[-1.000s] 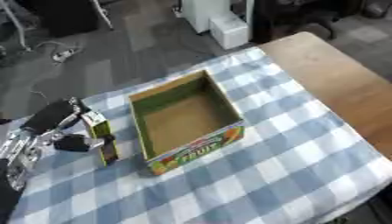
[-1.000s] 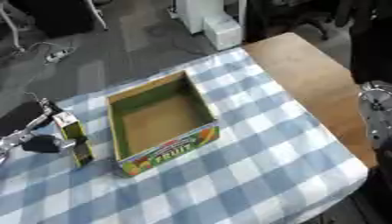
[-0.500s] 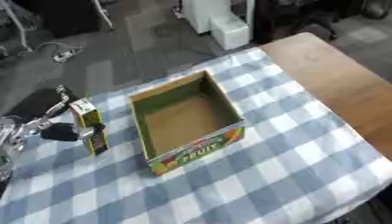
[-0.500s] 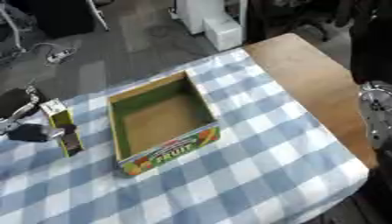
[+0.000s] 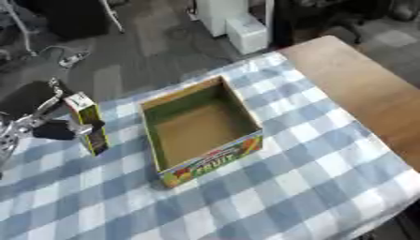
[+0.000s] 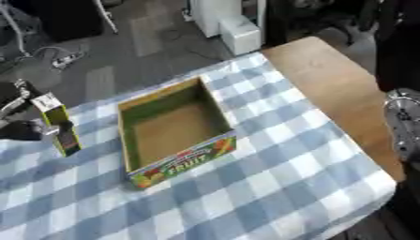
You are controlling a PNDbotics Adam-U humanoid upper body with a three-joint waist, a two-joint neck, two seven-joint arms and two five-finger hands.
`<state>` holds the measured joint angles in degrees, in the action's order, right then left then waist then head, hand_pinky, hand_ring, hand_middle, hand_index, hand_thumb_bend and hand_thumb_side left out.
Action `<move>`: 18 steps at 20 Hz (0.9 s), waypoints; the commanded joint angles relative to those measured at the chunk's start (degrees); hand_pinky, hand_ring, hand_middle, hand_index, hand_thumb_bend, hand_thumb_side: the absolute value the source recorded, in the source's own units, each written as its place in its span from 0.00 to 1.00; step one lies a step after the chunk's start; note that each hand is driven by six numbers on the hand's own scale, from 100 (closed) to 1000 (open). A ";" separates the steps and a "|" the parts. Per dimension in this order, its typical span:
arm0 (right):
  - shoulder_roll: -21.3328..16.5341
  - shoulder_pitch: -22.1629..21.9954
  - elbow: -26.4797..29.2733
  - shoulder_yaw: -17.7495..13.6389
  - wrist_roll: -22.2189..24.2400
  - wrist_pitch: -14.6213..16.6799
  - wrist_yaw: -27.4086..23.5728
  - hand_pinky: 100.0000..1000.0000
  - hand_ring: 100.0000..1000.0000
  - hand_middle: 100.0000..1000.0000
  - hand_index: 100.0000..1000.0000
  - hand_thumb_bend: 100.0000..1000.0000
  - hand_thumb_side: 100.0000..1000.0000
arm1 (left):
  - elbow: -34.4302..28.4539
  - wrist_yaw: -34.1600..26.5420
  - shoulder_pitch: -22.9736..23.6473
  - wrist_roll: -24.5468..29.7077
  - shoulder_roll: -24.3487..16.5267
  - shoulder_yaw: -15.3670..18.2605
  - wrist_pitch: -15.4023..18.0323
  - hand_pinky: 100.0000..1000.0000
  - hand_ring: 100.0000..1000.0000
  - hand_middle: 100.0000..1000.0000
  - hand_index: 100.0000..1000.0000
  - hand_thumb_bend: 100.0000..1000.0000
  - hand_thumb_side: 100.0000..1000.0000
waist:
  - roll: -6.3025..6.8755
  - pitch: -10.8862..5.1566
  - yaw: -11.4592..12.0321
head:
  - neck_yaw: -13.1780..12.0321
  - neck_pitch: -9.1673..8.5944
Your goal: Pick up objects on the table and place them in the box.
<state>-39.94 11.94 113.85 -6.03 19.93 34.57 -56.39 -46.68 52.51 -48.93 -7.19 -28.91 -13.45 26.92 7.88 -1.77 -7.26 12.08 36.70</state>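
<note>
An open cardboard box (image 5: 170, 97) with fruit print on its front wall stands on the checked cloth, and nothing lies inside it. Left of it a slim green and yellow carton (image 5: 87, 123) with a white top stands nearly upright, a little apart from the box's left wall. My left hand (image 5: 39, 127) comes in from the left edge, with a finger and the thumb closed on the carton's sides. Whether the carton's bottom touches the cloth I cannot tell. My right hand (image 6: 403, 125) shows only as a silver part at the right edge of the right eye view.
A blue and white checked cloth (image 5: 279, 183) covers most of the table, and bare wood (image 5: 361, 89) runs along the right side. Beyond the far edge lie grey floor, cables and white equipment (image 5: 238, 21).
The carton has moved up and to the left in the picture, away from the box's front corner, with my left hand on it. The box and the right arm have stayed put.
</note>
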 commanded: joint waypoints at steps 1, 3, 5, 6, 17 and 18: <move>-2.08 0.29 0.74 -0.65 -0.01 0.24 0.16 0.33 0.26 0.29 0.48 0.00 1.00 | -1.97 -2.23 -2.18 0.98 -2.87 0.40 0.02 0.00 0.00 0.00 0.12 0.39 0.72 | -0.35 -0.78 0.18 | -0.38 -0.94; -2.09 0.14 0.74 -0.66 -0.01 0.23 0.27 0.33 0.26 0.29 0.48 0.00 1.00 | -2.81 -3.94 -2.84 1.48 -3.35 0.48 -0.20 0.00 0.00 0.00 0.14 0.40 0.71 | -0.34 -0.86 0.29 | -0.34 -1.38; -2.14 0.00 0.74 -0.67 -0.04 0.24 0.35 0.33 0.26 0.29 0.48 0.00 1.00 | -3.64 -5.70 -3.64 1.96 -3.87 0.55 -0.58 0.00 0.00 0.00 0.13 0.40 0.71 | -0.33 -0.98 0.37 | -0.33 -1.74; -2.17 -0.05 0.74 -0.66 -0.05 0.26 0.37 0.33 0.26 0.29 0.48 0.00 1.00 | -4.09 -6.24 -4.00 2.16 -4.15 0.52 -0.80 0.00 0.00 0.00 0.14 0.40 0.71 | -0.32 -1.04 0.42 | -0.37 -1.92; -2.33 0.23 0.74 -0.55 -0.12 -0.21 0.03 0.33 0.27 0.30 0.48 0.00 1.00 | -5.37 -11.63 -6.79 4.77 -4.57 -0.04 -1.58 0.00 0.00 0.00 0.14 0.41 0.73 | -0.08 -1.50 0.19 | -0.91 -3.49; -2.34 0.38 0.74 -0.56 -0.21 -0.37 -0.11 0.33 0.27 0.30 0.48 0.00 1.00 | -5.31 -11.87 -6.99 4.89 -4.50 -0.07 -1.52 0.00 0.00 0.00 0.14 0.40 0.71 | -0.02 -1.51 0.10 | -1.00 -3.61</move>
<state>-40.40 11.51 113.85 -6.04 19.80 34.39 -56.35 -51.18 41.28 -54.28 -2.60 -31.31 -13.69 25.35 8.18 -2.67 -7.22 11.68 33.94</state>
